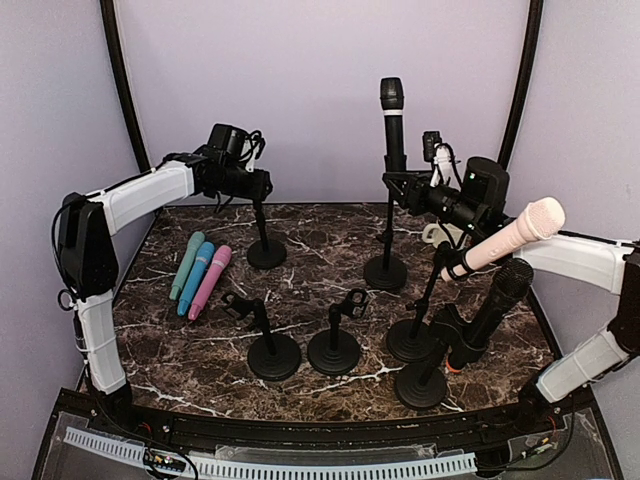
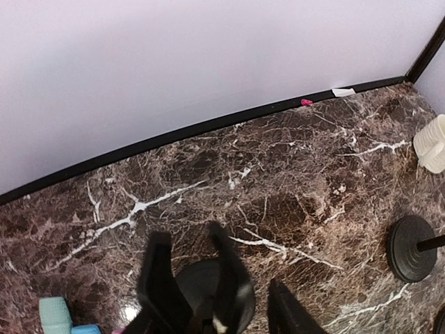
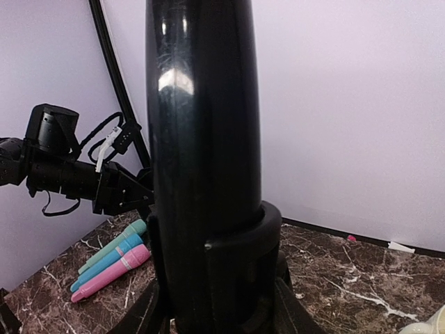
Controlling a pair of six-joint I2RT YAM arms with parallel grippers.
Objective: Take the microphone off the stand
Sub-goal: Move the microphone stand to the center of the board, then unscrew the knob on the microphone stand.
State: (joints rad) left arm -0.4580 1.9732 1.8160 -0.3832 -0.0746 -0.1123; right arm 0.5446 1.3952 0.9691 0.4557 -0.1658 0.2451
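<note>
Upright black handheld microphone with a mesh head [image 1: 392,125], seated in the clip of a slender black stand on a round disc base [image 1: 386,270] at the rear centre of the dark marble-patterned table [image 1: 320,300]. The right gripper [image 1: 398,183] is closed on this microphone at the level of the clip collar, one finger on either side, as the right wrist view shows. The left gripper [image 1: 258,188] sits at the head of a separate empty black stand [image 1: 266,250] at rear left, with its jaws part-way apart. Whether they pinch that stand cannot be told.

The barrel is glossy and rigid, so it is probably slippery under hard pads. The weight looks moderate and carried high. The mesh head is the part most likely to dent and should not be squeezed. The best hold is judged to be on the smooth barrel just above the collar, drawing straight up along the taper (the stand seems light, and its base may lift too unless the clip lets go easily).
</note>
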